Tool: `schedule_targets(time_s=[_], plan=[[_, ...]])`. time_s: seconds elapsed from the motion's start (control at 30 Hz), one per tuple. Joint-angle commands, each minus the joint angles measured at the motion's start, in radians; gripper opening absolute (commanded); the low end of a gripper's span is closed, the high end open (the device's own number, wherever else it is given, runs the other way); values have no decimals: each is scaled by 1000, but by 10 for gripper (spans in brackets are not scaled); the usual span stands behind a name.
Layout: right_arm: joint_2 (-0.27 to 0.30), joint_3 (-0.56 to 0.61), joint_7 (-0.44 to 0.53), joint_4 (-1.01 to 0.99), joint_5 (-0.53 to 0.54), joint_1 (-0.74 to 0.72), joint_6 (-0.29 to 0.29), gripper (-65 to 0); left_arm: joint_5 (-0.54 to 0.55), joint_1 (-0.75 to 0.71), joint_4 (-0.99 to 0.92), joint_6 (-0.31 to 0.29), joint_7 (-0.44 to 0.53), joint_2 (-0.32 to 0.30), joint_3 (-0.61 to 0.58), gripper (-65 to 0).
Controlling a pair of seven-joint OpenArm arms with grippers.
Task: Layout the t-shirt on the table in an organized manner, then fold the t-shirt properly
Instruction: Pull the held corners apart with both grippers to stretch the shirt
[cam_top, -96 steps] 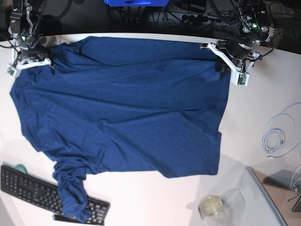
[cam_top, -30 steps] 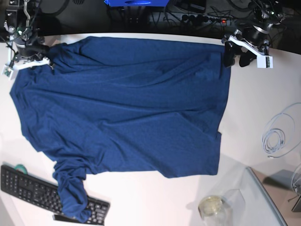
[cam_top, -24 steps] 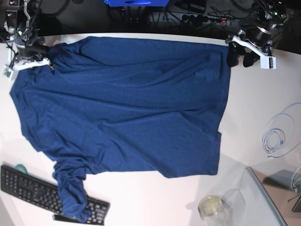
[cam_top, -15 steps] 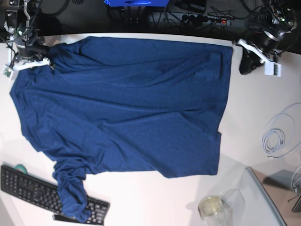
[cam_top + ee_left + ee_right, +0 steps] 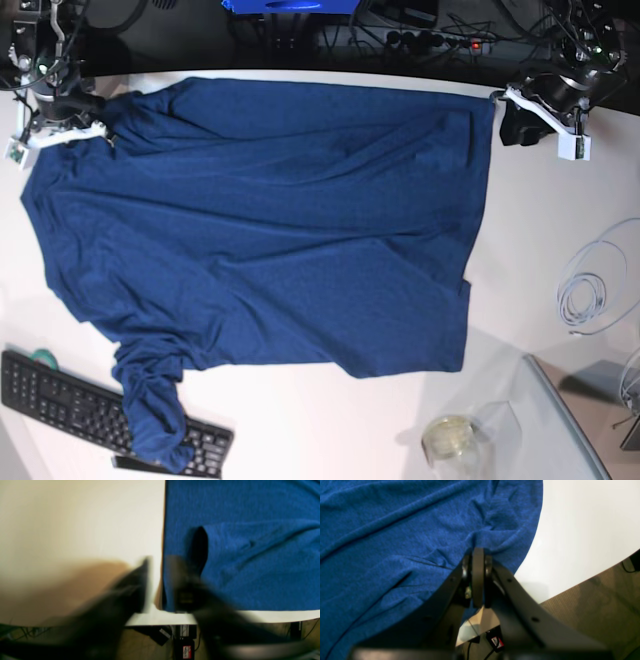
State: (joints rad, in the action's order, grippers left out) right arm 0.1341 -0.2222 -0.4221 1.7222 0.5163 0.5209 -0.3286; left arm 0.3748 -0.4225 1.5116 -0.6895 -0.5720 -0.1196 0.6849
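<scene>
Shirt (image 5: pixel 270 220): spread wide over the table (image 5: pixel 540 250), wrinkled; one sleeve bunched, draped on the keyboard (image 5: pixel 70 400)
Right gripper (image 5: pixel 478 552): jaws pinched together on a shirt corner at the table's edge
Left gripper (image 5: pixel 156 580): blurred, jaws parted, straddling the shirt's side edge; one finger (image 5: pixel 197 547) over cloth

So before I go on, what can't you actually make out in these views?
- Left gripper: motion-blurred in its wrist view, so its hold on the t-shirt hem is unclear.
- Sleeve: bunched in base view, covering part of the keyboard.
- Right gripper: the cloth it pinches hides its tips.
</scene>
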Motion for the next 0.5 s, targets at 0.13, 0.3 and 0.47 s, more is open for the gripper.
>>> schedule_targets(time_s=[0.13, 0.3, 0.47], plan=[[9, -3, 18, 17, -3, 5, 6, -650, 17, -22, -3, -9, 14, -7, -3, -97], [9, -7, 18, 17, -3, 5, 6, -650, 17, -3, -73, -9, 14, 7, -1, -89], [8, -10, 24, 17, -2, 5, 6, -650, 17, 34, -159, -9, 14, 30, -6, -89]])
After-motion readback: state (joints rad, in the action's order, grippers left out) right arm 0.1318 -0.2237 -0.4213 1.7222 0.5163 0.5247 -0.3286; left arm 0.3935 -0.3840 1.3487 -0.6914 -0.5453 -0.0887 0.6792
